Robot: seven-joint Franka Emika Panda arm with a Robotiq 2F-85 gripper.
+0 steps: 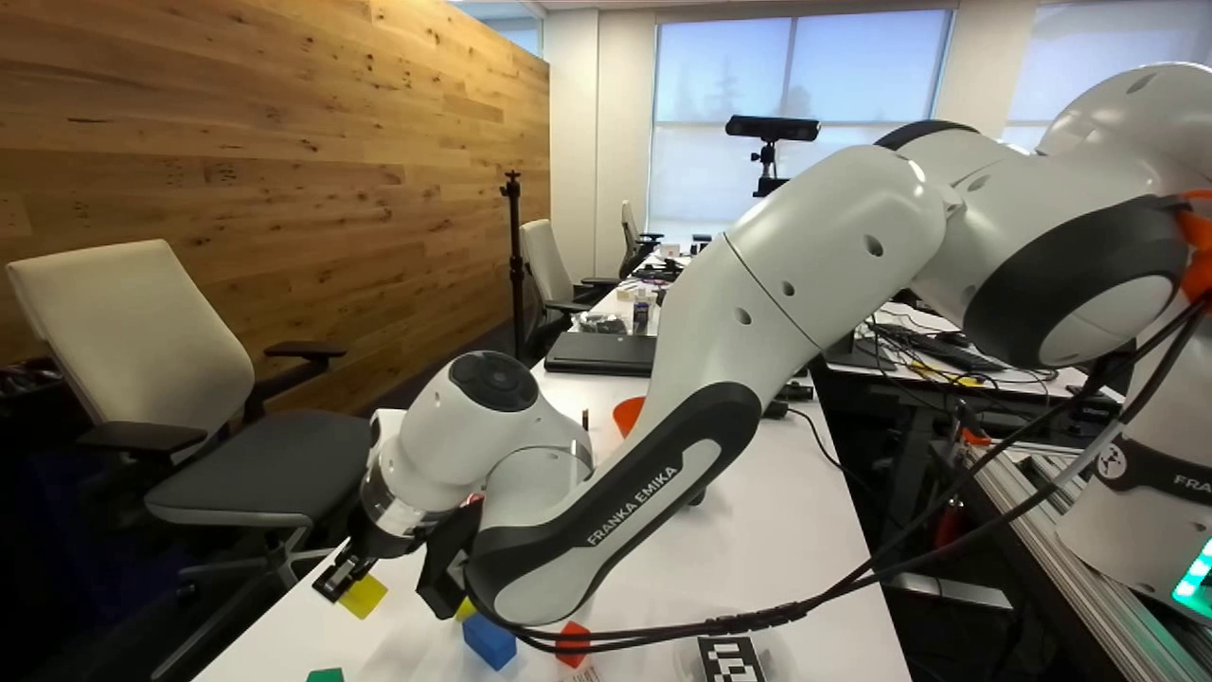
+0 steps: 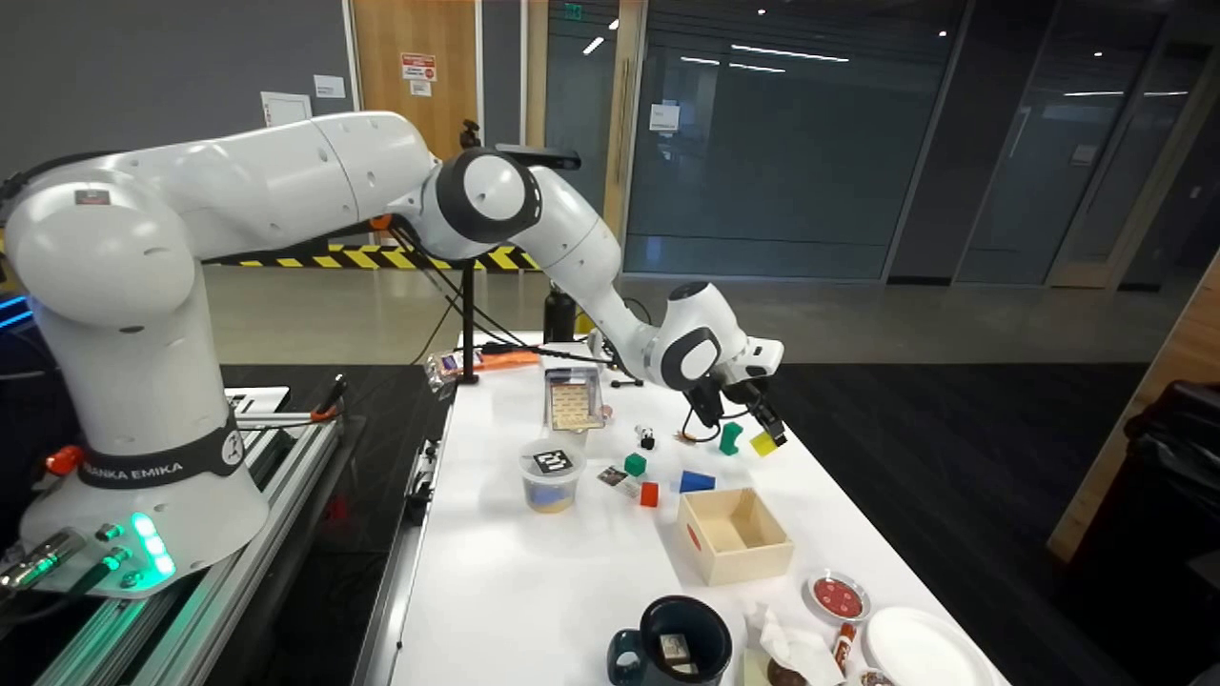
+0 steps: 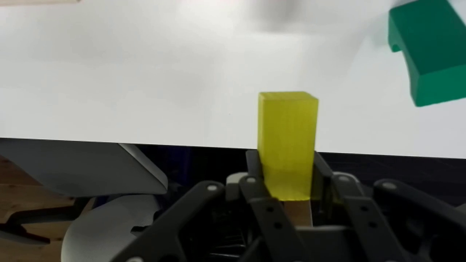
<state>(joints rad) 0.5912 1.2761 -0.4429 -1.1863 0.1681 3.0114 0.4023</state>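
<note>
Pinching a yellow block (image 3: 287, 145), the pincer (image 3: 287, 162) ends an arm (image 1: 786, 275) lettered "FRANKA EMIKA".

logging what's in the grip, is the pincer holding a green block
No, in the wrist view the pincer is closed on a yellow block, while a green block rests apart on the white table.

surface: white table (image 2: 519, 600) | on it: wooden box (image 2: 750, 566) | blue block (image 2: 697, 481) | red block (image 2: 649, 494) | green cube (image 2: 635, 464) | plastic tub (image 2: 535, 490)
</note>
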